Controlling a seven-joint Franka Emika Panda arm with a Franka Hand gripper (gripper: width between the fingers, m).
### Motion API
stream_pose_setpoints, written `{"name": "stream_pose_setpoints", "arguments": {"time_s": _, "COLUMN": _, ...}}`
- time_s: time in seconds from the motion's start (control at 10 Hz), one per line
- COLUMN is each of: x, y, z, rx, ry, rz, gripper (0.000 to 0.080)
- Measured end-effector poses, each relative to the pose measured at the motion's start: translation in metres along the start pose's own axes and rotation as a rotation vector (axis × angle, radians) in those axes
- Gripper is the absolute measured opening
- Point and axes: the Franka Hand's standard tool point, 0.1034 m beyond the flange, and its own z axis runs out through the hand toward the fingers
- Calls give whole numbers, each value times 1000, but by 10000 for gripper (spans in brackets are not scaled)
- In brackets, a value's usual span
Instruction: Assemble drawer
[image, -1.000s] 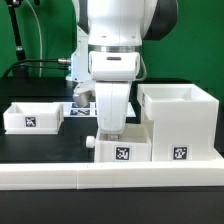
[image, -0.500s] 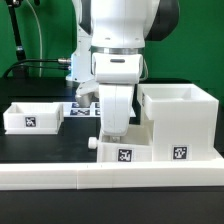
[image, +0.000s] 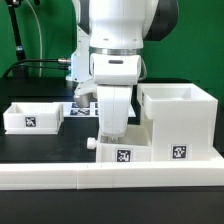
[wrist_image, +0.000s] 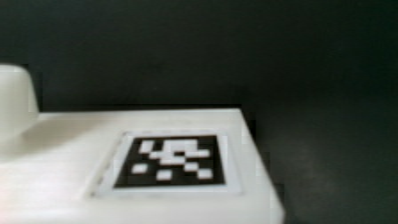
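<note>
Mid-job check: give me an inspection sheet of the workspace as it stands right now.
Surface: black table, with a low white wall along its front.
Job's things: shell at the exterior view's right; one tray at its left; second tray in the middle beside the shell, its knob pointing left and its tag filling the wrist view.
Clutter: nothing seen.
Gripper: the gripper is low over the second tray; open or shut cannot be told.
Cables: black cable behind the arm, at the left.
Surroundings: green backdrop; marker board behind the trays.
</note>
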Motion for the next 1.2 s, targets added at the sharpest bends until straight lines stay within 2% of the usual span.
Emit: {"name": "stream_pose_setpoints", "arguments": {"time_s": 1.2, "x": -3, "y": -2, "z": 1, "rx": 15, "ry": -3, "rz": -20, "gripper": 42}}
